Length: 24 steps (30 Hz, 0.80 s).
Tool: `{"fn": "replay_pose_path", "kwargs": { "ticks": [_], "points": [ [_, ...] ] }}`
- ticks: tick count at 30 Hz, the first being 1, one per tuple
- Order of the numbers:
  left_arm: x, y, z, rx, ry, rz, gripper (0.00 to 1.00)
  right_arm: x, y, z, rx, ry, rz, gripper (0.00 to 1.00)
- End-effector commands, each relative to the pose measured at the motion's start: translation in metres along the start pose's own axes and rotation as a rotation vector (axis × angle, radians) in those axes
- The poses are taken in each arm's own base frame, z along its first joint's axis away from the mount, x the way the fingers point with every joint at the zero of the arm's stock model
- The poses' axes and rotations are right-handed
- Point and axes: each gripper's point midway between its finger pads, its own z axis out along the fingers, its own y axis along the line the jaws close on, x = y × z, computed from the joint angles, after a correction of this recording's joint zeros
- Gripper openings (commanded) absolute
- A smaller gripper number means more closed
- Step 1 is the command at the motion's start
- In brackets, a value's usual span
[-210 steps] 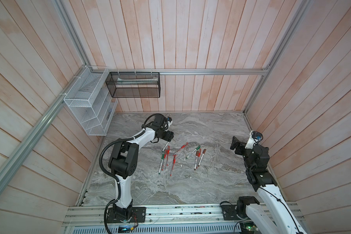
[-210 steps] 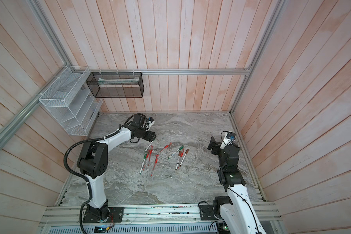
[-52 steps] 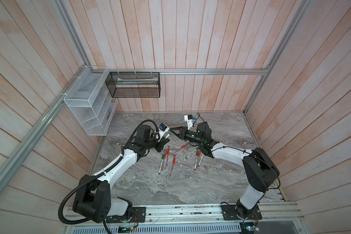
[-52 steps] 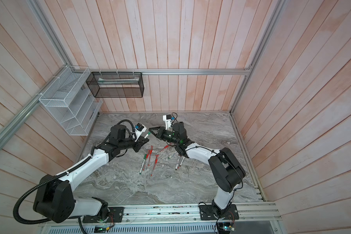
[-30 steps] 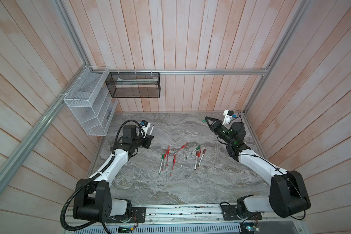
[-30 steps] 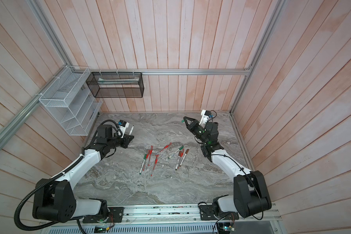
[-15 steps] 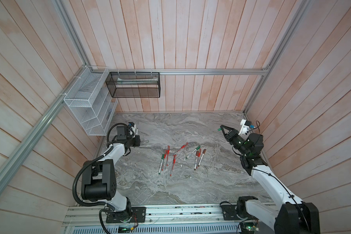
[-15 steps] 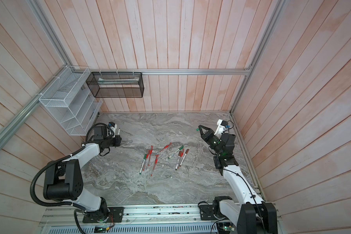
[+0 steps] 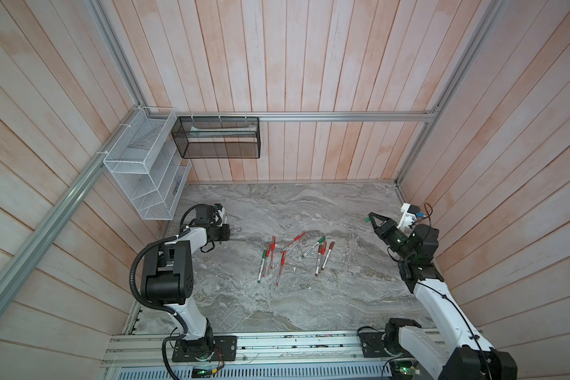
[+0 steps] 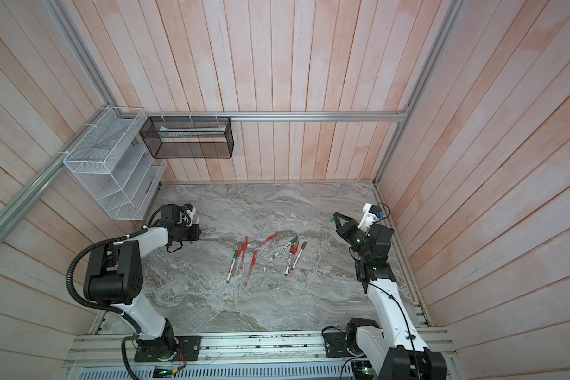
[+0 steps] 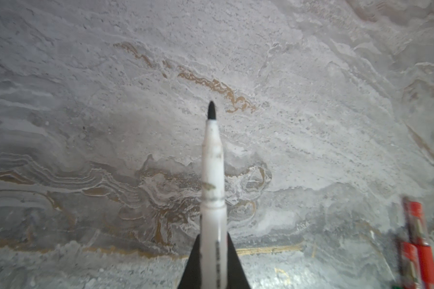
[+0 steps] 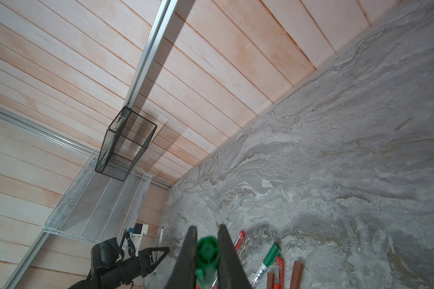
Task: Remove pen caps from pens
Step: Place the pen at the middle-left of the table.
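My left gripper (image 9: pixel 223 230) (image 11: pixel 213 240) is shut on a pen (image 11: pixel 212 175), a white-barrelled marker whose bare dark tip shows; it sits low by the table's left edge. My right gripper (image 9: pixel 369 217) (image 12: pixel 206 229), raised at the far right, is shut on a green pen cap (image 12: pixel 207 252). Between the arms lie several more pens (image 9: pixel 290 253) (image 10: pixel 264 253). Among them are a green-capped marker (image 9: pixel 313 246) (image 12: pixel 267 259), two brown-capped markers (image 9: pixel 323 258) and thin red pens (image 9: pixel 272 250) (image 11: pixel 416 240). The left gripper with its pen (image 12: pixel 161 237) also shows in the right wrist view.
A white wire rack (image 9: pixel 145 171) and a black mesh basket (image 9: pixel 218 138) hang on the back-left walls above the marble table (image 9: pixel 277 306). Wooden walls close in on three sides. The arms' base rail (image 9: pixel 293 345) runs along the front.
Both arms have drawn apart from the middle. The left went to the left edge with the uncapped marker, the right to the right side with the green cap.
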Motion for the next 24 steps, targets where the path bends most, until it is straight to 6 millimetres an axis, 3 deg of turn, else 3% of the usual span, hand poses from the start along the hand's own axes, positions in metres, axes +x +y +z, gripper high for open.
{"fn": "replay_pose_path", "kwargs": {
  "ticks": [1,6,17,21,24],
  "points": [
    [0.003,0.001,0.008,-0.004,0.028,0.017,0.03,0.01,-0.011,-0.002,0.023,0.029,-0.021,0.0],
    [0.008,-0.001,0.014,-0.017,0.049,0.046,0.2,0.01,-0.023,-0.002,0.079,0.059,-0.031,0.0],
    [0.01,-0.004,0.011,-0.032,0.046,0.068,0.26,0.006,-0.037,-0.002,0.154,0.091,-0.092,0.0],
    [-0.004,-0.01,-0.003,-0.027,0.007,0.071,0.31,0.0,-0.039,0.0,0.201,0.113,-0.14,0.0],
    [-0.01,-0.018,-0.012,-0.01,-0.027,0.091,0.45,-0.002,-0.056,0.004,0.288,0.148,-0.167,0.0]
  ]
}}
